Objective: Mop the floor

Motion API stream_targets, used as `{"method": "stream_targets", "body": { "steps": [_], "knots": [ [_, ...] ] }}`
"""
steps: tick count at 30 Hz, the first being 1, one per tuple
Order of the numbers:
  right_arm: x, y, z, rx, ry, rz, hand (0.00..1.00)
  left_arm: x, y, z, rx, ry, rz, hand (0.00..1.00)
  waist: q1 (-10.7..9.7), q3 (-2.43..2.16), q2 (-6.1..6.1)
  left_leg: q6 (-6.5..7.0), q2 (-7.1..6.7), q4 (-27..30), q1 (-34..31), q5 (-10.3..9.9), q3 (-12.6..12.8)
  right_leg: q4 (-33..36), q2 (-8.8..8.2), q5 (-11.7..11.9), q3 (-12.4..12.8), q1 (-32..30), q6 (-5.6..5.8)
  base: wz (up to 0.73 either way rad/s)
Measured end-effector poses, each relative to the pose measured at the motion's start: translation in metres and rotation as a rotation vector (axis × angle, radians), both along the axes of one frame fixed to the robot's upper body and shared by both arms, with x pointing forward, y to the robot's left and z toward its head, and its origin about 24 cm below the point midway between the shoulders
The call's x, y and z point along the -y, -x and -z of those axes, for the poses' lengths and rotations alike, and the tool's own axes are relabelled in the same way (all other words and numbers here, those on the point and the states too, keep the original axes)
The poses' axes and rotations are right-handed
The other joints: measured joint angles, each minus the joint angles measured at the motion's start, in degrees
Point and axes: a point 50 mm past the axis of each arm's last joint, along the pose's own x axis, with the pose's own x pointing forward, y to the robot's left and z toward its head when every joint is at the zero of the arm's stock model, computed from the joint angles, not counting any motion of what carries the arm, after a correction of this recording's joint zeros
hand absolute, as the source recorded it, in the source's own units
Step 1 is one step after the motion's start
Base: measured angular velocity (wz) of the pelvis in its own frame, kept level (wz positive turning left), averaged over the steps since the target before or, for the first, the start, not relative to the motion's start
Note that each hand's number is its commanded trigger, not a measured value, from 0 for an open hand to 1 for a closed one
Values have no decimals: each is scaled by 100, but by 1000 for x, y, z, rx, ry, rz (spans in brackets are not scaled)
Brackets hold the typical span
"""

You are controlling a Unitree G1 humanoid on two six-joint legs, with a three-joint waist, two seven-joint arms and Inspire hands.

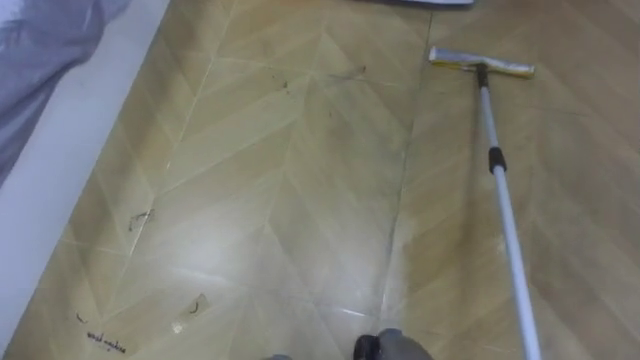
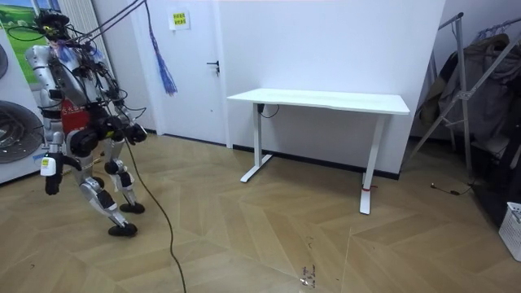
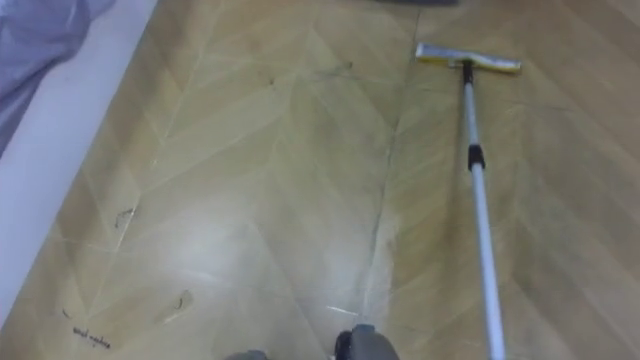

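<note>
Mop [image 1: 497, 160]: flat yellowish head down on floor [image 1: 290, 210], silver pole, black collar. Hands [image 2: 52, 185]: grip can't tell.

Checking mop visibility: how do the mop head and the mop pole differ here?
The mop head is short, flat and yellowish, lying crosswise; the mop pole is long, thin and pale, with a dark collar, running toward the lower edge. They join at the head's middle.

The mop [image 1: 505, 215] lies on the floor [image 1: 280, 200] to the right, its head [image 1: 482, 63] farthest away.
</note>
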Motion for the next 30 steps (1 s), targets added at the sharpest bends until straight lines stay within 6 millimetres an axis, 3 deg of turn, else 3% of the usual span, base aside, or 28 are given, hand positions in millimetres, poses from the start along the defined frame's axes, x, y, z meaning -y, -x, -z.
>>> {"method": "stream_targets", "body": {
  "steps": [1,2,3,6,8,10,13,16,22,30],
  "knots": [
    [0,-4,-2,10,-4,-4,100,0,1,1,-5,1,0,0,20,-3,-6,77,3,-63,-27,194,13,-79,2,22,-15,82,12,-8],
    [2,-4,-3,12,-9,-9,100,0,5,2,-25,5,-1,0,72,-25,3,245,9,-185,82,451,63,-266,4,68,-63,296,45,10],
    [5,2,-1,0,-13,-7,100,-1,6,3,-38,3,-3,0,77,-51,47,301,2,-383,282,505,10,-534,2,140,-163,542,90,21],
    [8,27,9,-65,-26,-12,100,-7,8,3,-46,-10,-6,0,125,-70,74,392,18,-833,695,635,-5,-1043,-18,275,-315,1007,162,14],
    [11,53,17,-124,-22,-24,100,-8,15,4,-70,-14,-9,0,118,-101,126,428,-6,-1117,1030,673,-3,-1284,-25,308,-322,1327,205,2],
    [16,97,26,-266,13,-46,100,-12,26,6,-109,-32,1,0,87,-183,217,459,-26,-1528,1524,730,-13,-1642,-25,334,-336,1811,250,0],
    [17,137,32,-397,44,-99,100,-14,37,7,-142,-50,19,0,8,-238,286,456,-43,-1802,1967,766,-17,-1973,-10,361,-332,2245,271,0],
    [8,180,38,-505,25,-131,100,-16,57,8,-192,-54,38,0,-256,-297,265,441,-18,-2192,2556,816,-6,-2304,37,359,-328,2776,274,-2],
    [-24,202,49,-552,-58,-168,100,-15,67,9,-236,-61,74,0,-451,-293,177,409,56,-2605,3375,836,155,-2633,163,358,-130,3473,253,-19],
    [-33,198,53,-541,-130,-191,100,-16,79,9,-287,-18,19,0,-511,-290,33,409,99,-2788,3751,836,309,-2754,237,389,64,3758,263,-11]
  ]
}}
